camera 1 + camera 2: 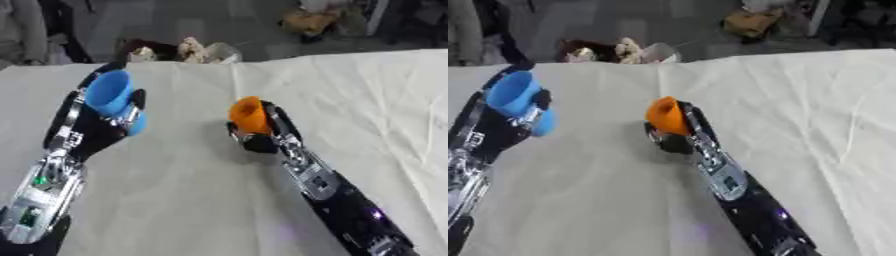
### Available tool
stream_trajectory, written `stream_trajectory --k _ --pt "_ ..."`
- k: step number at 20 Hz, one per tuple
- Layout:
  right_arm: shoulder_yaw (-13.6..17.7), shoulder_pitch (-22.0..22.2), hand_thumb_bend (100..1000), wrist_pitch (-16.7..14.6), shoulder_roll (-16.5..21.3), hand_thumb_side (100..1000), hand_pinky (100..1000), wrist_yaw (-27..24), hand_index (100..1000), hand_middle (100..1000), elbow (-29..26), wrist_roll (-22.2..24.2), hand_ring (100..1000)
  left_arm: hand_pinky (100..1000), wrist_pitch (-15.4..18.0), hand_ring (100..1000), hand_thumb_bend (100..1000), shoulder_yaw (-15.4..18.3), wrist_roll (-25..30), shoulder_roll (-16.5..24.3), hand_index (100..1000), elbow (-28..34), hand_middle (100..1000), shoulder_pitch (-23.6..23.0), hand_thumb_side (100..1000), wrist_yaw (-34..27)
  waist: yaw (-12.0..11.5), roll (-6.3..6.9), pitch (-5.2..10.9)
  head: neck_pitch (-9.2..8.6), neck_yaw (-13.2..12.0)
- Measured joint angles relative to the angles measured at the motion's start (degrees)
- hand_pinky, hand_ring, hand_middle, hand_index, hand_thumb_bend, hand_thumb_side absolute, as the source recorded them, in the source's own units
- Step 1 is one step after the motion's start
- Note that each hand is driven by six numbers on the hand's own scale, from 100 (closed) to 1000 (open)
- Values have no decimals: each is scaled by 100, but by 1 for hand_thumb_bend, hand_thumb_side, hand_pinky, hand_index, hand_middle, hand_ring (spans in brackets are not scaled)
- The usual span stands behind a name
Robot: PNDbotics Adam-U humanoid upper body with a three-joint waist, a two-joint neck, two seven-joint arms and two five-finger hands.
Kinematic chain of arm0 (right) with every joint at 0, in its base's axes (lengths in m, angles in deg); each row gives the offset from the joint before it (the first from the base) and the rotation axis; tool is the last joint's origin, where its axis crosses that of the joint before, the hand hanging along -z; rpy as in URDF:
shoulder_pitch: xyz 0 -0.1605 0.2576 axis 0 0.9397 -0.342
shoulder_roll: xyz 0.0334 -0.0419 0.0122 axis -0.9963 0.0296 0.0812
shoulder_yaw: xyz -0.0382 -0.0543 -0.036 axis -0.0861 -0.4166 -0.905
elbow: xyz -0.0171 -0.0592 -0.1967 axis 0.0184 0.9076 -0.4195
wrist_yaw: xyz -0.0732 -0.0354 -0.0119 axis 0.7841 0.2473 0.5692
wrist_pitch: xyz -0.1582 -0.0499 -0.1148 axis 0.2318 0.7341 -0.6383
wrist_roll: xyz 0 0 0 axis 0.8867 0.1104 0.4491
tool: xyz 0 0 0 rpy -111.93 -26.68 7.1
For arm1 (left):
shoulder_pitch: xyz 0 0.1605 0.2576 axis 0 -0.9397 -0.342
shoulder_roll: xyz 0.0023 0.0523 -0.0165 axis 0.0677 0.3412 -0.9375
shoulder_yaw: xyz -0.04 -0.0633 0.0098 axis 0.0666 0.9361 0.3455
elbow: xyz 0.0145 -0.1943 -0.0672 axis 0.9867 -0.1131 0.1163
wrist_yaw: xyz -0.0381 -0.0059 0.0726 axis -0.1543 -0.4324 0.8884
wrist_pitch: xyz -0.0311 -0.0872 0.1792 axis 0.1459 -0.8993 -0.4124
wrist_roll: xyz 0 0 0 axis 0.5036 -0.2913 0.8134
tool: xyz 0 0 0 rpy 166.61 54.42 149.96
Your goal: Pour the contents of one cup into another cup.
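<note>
A blue cup [114, 97] is held above the table on the left, its mouth tipped up and away. My left hand [103, 125] is shut on it, fingers wrapped round its side. Near the middle, an orange cup [248, 115] stands low by the cloth, its mouth facing up. My right hand [262, 135] is shut on the orange cup, holding it from the right and below. The two cups are well apart. What is inside either cup is hidden.
A cream cloth [350, 100] with creases covers the table. Beyond the far edge lie a dark and tan clutter [175, 50] and a brownish object [311, 20] on the grey floor. A person's sleeve [22, 30] shows at the upper left.
</note>
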State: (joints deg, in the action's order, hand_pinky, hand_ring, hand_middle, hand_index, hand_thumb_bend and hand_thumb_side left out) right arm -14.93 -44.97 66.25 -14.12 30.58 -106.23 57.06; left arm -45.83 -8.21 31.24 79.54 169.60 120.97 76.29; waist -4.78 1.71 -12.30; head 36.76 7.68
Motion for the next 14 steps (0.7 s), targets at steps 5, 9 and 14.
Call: stream_trajectory --k 5,9,14 --pt "-68 98 100 32 51 177 606 -141 463 309 -354 -32 375 100 -59 582 100 -2 56 154 885 119 477 20 300 -11 95 18 50 46 -7" --pt "-193 123 100 76 52 185 608 -194 465 311 -630 -23 377 100 -148 583 100 -108 187 296 883 226 478 167 297 14 128 28 83 50 -9" --pt "-422 185 100 112 -54 185 608 -187 464 308 -756 125 374 100 -330 583 100 -269 428 503 879 360 476 371 294 171 143 55 133 51 -12"
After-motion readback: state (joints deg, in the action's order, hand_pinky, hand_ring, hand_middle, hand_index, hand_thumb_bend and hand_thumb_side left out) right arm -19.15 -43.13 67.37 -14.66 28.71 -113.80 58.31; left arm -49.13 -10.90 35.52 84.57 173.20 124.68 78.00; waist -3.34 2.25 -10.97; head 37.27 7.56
